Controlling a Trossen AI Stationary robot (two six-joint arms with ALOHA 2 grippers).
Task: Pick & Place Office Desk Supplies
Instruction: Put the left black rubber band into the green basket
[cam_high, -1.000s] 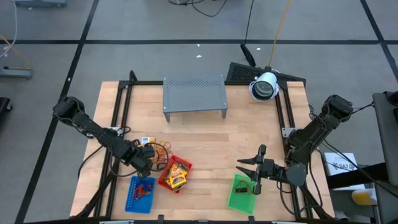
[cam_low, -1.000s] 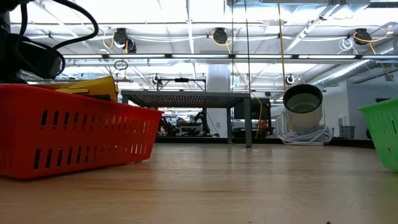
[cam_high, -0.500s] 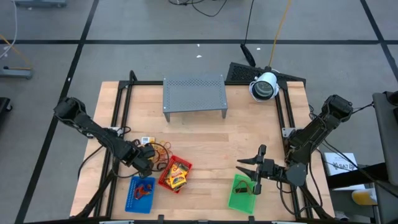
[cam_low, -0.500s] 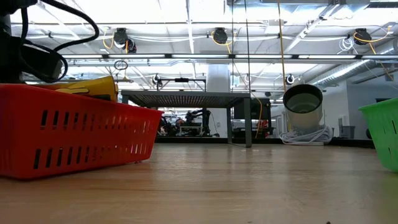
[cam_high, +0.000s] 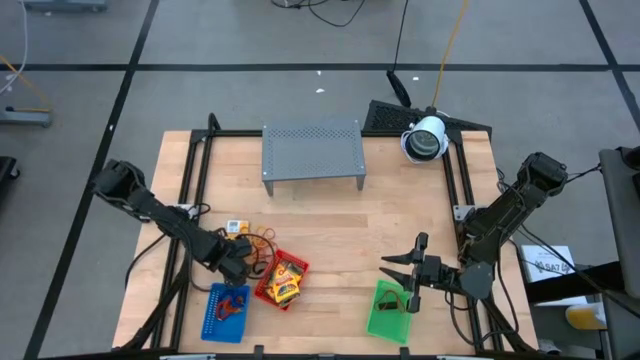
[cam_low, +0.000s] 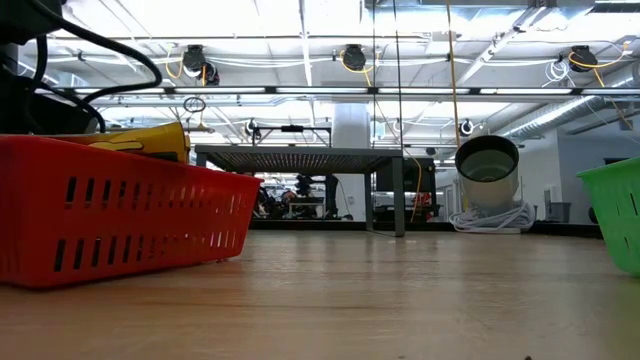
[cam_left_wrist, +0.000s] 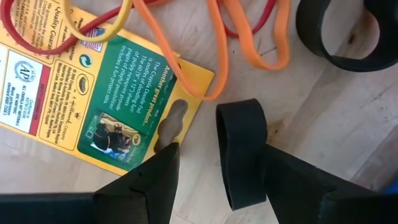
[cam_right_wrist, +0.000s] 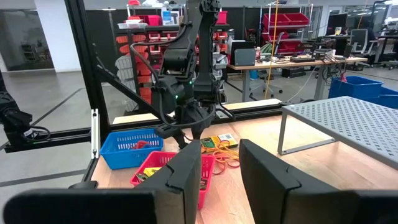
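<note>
While the left tool (cam_left_wrist: 199, 168) hung low over the tabletop (cam_high: 330, 225), its fingers stood apart around a black rubber band, one tip at the hang-hole of a yellow-orange packet (cam_left_wrist: 106, 93) lying flat among orange and red rubber bands (cam_left_wrist: 249, 37). Over the last second the left arm's elbow had crept slightly toward the near edge, though the tool barely shifted, so it seemed to be lining up on the loose pile rather than gripping. Beside it sat the red tray (cam_high: 281, 281), already holding a packet, and the blue tray (cam_high: 226, 311). Farther right, the right tool (cam_high: 402, 279) waited above the green tray (cam_high: 388, 311), fingers parted and empty. Beyond stood the grey rack (cam_high: 312, 152).
</note>
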